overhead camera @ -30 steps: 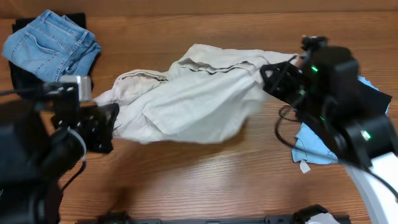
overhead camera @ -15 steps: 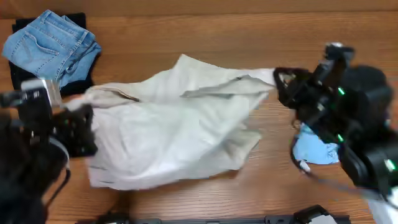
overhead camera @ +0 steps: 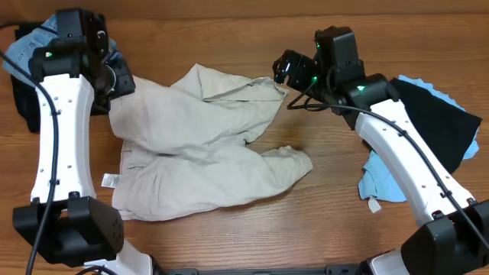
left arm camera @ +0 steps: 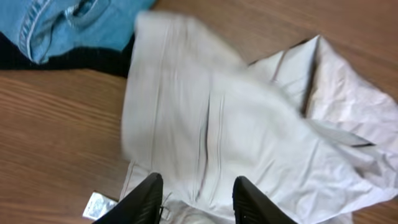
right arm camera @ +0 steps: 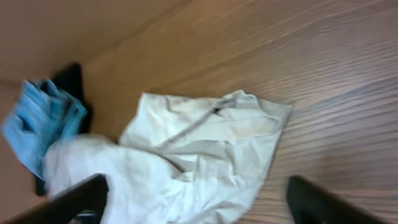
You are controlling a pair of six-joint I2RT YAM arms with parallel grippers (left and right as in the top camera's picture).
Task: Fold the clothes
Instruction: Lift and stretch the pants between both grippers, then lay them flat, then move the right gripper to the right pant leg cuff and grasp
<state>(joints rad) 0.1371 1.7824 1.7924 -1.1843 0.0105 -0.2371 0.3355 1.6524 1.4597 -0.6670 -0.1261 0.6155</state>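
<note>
The beige trousers (overhead camera: pixel 199 160) lay crumpled across the middle of the wooden table (overhead camera: pixel 252 237), with their small white label (overhead camera: pixel 108 180) showing at the left edge. The left pincer (left arm camera: pixel 198 202) hung over the cloth with its fingers partly apart and nothing pinched between them. I couldn't tell if they brushed the fabric. The right pincer (right arm camera: pixel 199 208) stood spread wide above the trousers' far corner, and it was empty too. Blue jeans (left arm camera: pixel 68 25) sat near the left arm.
</note>
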